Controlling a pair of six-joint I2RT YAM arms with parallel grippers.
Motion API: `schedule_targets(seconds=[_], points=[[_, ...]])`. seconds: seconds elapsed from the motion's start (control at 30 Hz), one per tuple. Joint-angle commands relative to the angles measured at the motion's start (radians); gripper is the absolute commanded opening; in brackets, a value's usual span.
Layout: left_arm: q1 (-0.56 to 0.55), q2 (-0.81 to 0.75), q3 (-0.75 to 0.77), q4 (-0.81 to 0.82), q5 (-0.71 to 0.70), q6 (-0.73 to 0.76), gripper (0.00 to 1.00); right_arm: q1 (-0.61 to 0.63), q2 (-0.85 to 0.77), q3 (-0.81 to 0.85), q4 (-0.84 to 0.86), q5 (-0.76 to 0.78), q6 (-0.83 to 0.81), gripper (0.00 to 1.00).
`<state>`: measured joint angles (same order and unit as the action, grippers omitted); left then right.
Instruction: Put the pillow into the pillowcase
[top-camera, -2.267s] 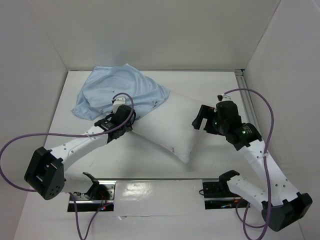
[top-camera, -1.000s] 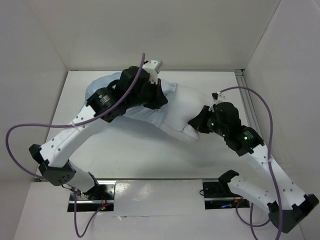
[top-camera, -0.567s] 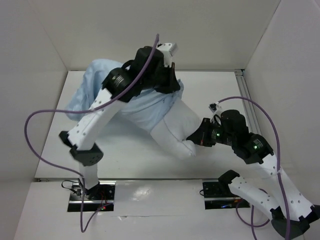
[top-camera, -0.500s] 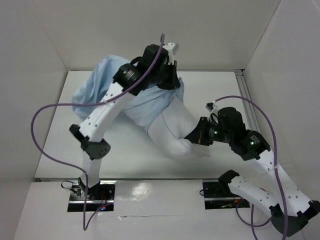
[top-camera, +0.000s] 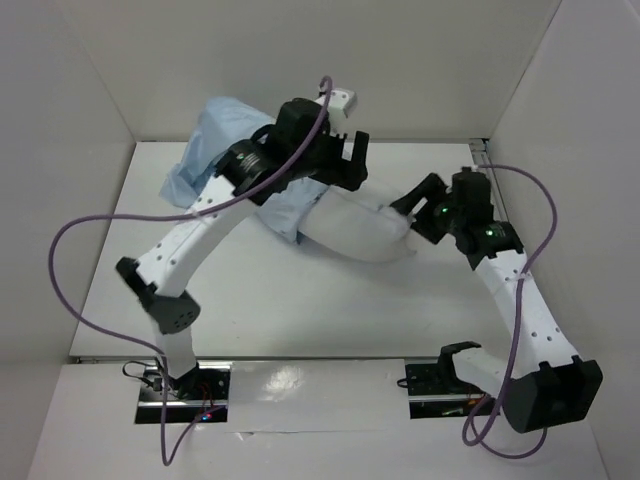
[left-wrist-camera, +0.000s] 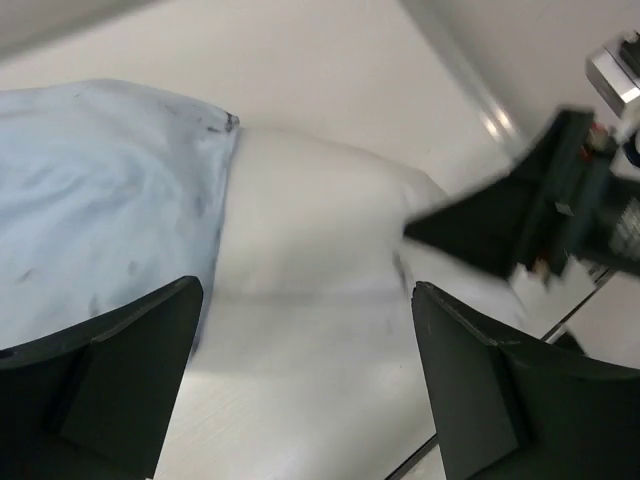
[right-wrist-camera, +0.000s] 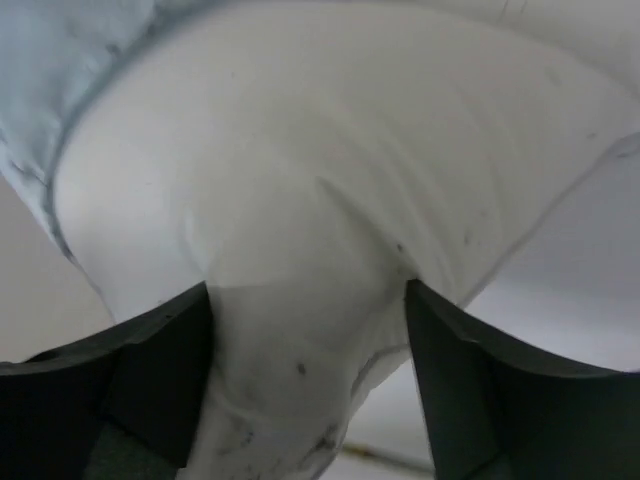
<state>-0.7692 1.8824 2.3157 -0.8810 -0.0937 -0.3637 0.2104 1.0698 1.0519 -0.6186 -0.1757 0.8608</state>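
Observation:
The white pillow (top-camera: 355, 232) lies on the table, its left end inside the light blue pillowcase (top-camera: 215, 135), which bunches toward the back left. My left gripper (top-camera: 352, 160) hovers above the pillowcase's mouth edge. In the left wrist view it (left-wrist-camera: 305, 300) stands wide open with nothing between its fingers; the pillowcase (left-wrist-camera: 100, 200) and pillow (left-wrist-camera: 320, 220) lie below it. My right gripper (top-camera: 408, 208) is at the pillow's right end. In the right wrist view it (right-wrist-camera: 305, 300) is open, with a pillow (right-wrist-camera: 330, 150) corner bulging between its fingers.
White walls close in the table at the back and both sides. A metal rail (top-camera: 482, 152) runs along the back right corner. Purple cables loop off both arms. Two mounting plates (top-camera: 440, 385) sit at the near edge.
Both grippers have opened: the left let go of the pillowcase, the right still has the pillow corner between its fingers. The pillow has dropped flatter, toward the back right; the right arm swung back.

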Motion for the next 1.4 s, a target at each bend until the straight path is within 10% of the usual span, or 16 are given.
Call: schedule_targets(seconds=[0.0,0.17,0.37,0.5,0.67,0.83,0.97,1.37], points=[[-0.015,-0.152,-0.122,0.137,-0.152,0.035,0.99,-0.162,-0.013,0.034,0.223,0.046,-0.112,0.83],[0.008,-0.166,-0.144,0.07,-0.215,-0.05,0.96,-0.12,0.122,0.292,0.041,0.096,-0.371,0.95],[-0.01,-0.368,-0.638,0.07,-0.074,-0.043,0.5,0.079,0.134,0.303,0.028,0.268,-0.569,1.0],[-0.019,-0.356,-0.911,0.112,-0.15,-0.109,0.98,0.265,0.159,0.28,-0.001,0.342,-0.733,1.0],[0.002,-0.163,-0.926,0.237,-0.33,-0.204,1.0,0.552,0.173,0.177,-0.067,0.522,-0.697,1.0],[0.002,-0.179,-0.836,0.235,-0.367,-0.199,0.7,0.662,0.05,0.018,-0.076,0.637,-0.634,1.0],[0.002,-0.226,-0.848,0.266,-0.38,-0.17,0.0,0.649,0.001,-0.056,-0.026,0.694,-0.634,1.0],[0.002,-0.302,-0.829,0.266,-0.373,-0.179,0.0,0.463,0.221,-0.067,0.22,0.694,-0.697,0.96]])
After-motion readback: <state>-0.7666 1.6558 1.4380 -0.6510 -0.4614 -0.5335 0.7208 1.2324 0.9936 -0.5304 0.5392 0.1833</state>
